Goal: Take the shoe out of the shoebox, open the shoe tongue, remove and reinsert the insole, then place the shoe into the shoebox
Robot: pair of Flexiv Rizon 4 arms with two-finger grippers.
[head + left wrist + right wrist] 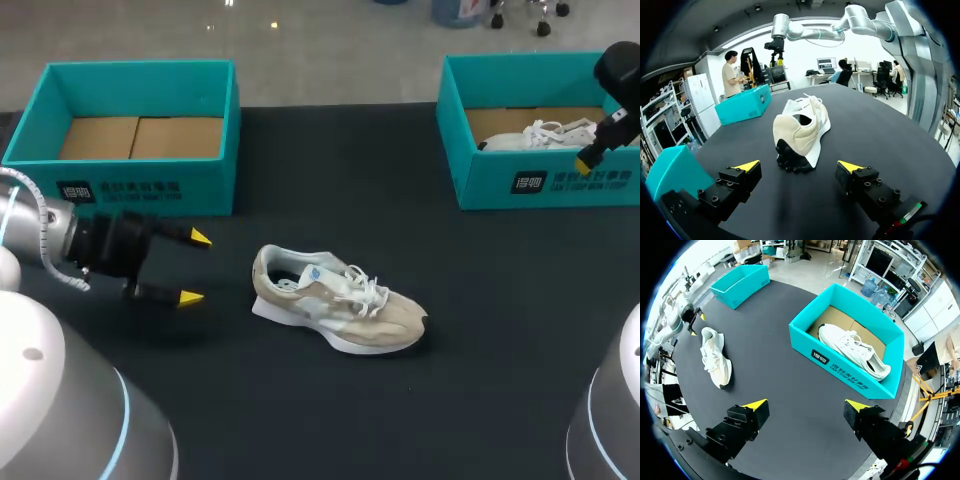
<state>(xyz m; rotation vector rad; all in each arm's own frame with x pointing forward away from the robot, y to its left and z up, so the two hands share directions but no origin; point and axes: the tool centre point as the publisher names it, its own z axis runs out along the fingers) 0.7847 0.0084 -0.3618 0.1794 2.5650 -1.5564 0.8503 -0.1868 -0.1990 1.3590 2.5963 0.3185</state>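
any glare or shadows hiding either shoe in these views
head view: the beige shoe is evenly lit, only a faint shadow under its sole on the black table, no glare on it; left wrist view: bright room light sits behind it, yet its near end shows plainly; right wrist view: even light, the white shoe in its shoebox shows clearly

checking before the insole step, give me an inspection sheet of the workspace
surface: black table, flat.
job's things: beige shoe upright on the table, outside both boxes; left shoebox empty; right shoebox holds a white shoe.
clutter: nothing seen.
grippers: left gripper open, beside the beige shoe's heel, not touching; right gripper open, raised by the right shoebox.
cables: white coiled cable behind the left gripper.
surroundings: nothing seen reaching over the table.
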